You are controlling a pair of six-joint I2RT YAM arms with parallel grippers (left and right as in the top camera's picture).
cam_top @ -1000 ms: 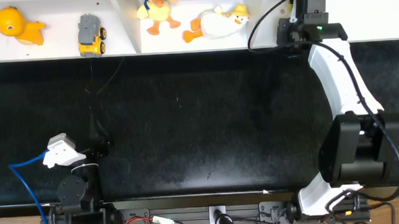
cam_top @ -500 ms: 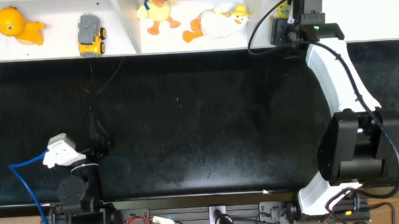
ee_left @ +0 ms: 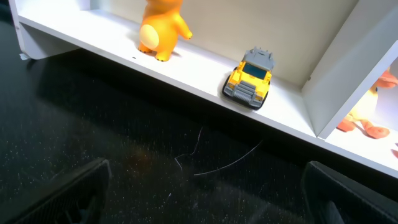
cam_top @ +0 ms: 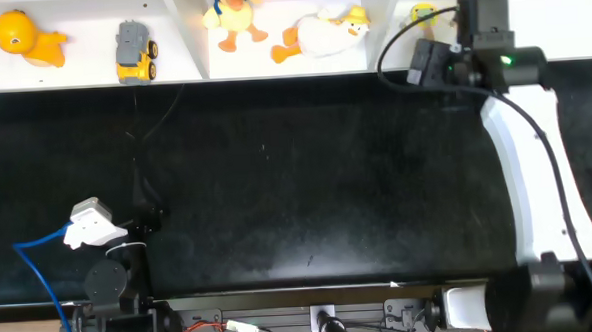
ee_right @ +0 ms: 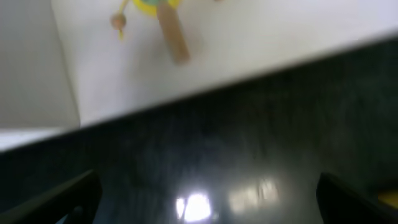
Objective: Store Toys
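Five toys sit on the white shelf [cam_top: 82, 70]: one orange figure [cam_top: 25, 38], one truck [cam_top: 134, 51], one yellow plush duck [cam_top: 234, 17], one white plush duck [cam_top: 325, 33], one small yellow toy [cam_top: 422, 15]. The right gripper [ee_right: 208, 199] has its jaws apart and empty, with the small yellow toy just ahead of them. The left gripper [ee_left: 208, 199] also has its jaws apart, with the truck ahead

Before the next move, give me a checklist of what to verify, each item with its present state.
1. Right end effector open and empty: ok.
2. Yellow toy with wooden stick on the white shelf, clear of the right end effector: ok.
3. Left end effector open and empty: ok.
4. Toy truck and orange figure upright on the shelf: ok.
5. Yellow plush duck and white plush duck in the middle compartment: ok.
6. That stick toy resting steadily: cannot tell.
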